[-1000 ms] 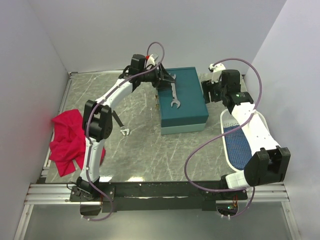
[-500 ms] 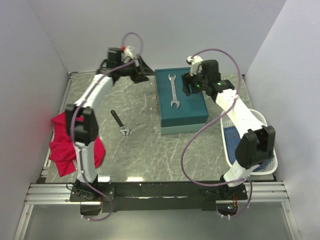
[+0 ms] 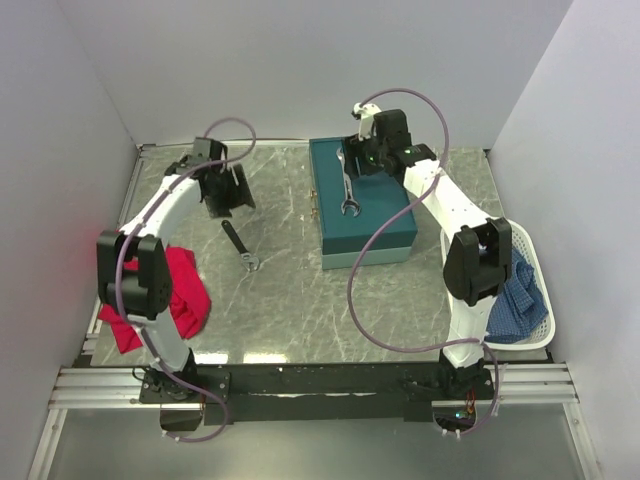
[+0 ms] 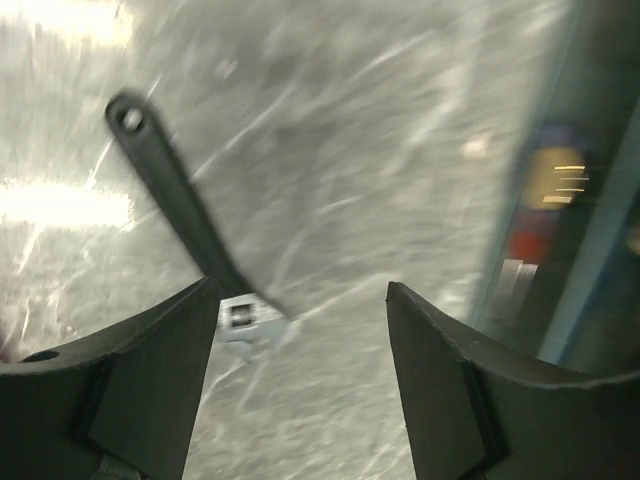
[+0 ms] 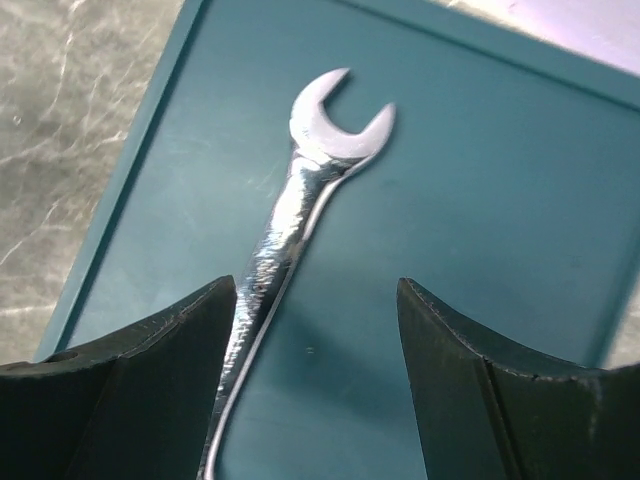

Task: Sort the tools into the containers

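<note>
Lower the right gripper (image 5: 315,300), jaws wide and empty, onto the silver wrench (image 5: 290,215) atop the teal box (image 5: 480,250) lid; centre on its shank. Drop the left gripper (image 4: 300,300), equally wide and empty, over the dark wrench (image 4: 175,195) left of that box.

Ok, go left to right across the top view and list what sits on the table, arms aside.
red cloth → black wrench → teal box → white basket
</note>
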Robot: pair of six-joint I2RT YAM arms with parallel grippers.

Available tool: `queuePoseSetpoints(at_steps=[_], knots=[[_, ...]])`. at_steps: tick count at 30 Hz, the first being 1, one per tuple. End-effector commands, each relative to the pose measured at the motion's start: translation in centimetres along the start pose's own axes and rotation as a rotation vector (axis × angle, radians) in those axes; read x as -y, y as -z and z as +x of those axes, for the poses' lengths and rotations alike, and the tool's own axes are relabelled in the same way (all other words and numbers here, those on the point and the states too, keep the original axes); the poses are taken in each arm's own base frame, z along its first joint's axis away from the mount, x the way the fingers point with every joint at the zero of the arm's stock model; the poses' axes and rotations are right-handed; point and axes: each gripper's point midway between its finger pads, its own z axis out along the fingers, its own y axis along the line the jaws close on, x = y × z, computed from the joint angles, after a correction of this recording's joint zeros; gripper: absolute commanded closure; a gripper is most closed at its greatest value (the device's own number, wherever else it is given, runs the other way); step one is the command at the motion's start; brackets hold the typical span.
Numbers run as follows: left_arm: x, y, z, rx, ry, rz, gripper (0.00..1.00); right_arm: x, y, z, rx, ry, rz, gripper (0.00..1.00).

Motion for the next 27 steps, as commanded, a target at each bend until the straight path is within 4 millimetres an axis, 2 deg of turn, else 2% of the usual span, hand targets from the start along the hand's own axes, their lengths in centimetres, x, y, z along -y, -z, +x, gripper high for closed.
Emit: queuePoseSetpoints(at_steps=[1,6,10,13,16,21,25,27], knots=[[-2.9,-2.7,1.3,-0.054,0.027,-0.120,0.27,-1.8,-0.1,-0.1,-0.005,0.012,-0.024,0.27],[-4.2,-5.3,1.0,-0.069,0.043,-0.198,0.29,-1.9,-0.8,3.3,-0.096,0.010,-0.032,0.27],[-5.7,-6.9,1.7,-0.100,0.055,-0.265,0.29,-1.1,-1.5,5.4,-0.153,-0.005,0.011,0.39],[-6.2,-7.8,3.1,-0.139,0.060,-0.275,0.30,-0.3,-2.0,6.8,-0.192,-0.061,0.017,0.55],[-6.0,-8.6,4.2,-0.166,0.046,-0.284,0.31,1.3,-1.9,8.5,-0.232,-0.111,0.038,0.61],[-6.8,-8.8,6.3,-0.195,0.056,-0.353,0.41,4.7,-0.5,9.5,-0.240,-0.157,0.083,0.63],[-7.4,-9.2,8.3,-0.231,0.068,-0.382,0.47,5.4,0.3,10.0,-0.236,-0.151,0.079,0.63],[-7.6,-9.4,8.7,-0.236,0.060,-0.398,0.47,5.6,0.4,9.9,-0.234,-0.145,0.079,0.63]])
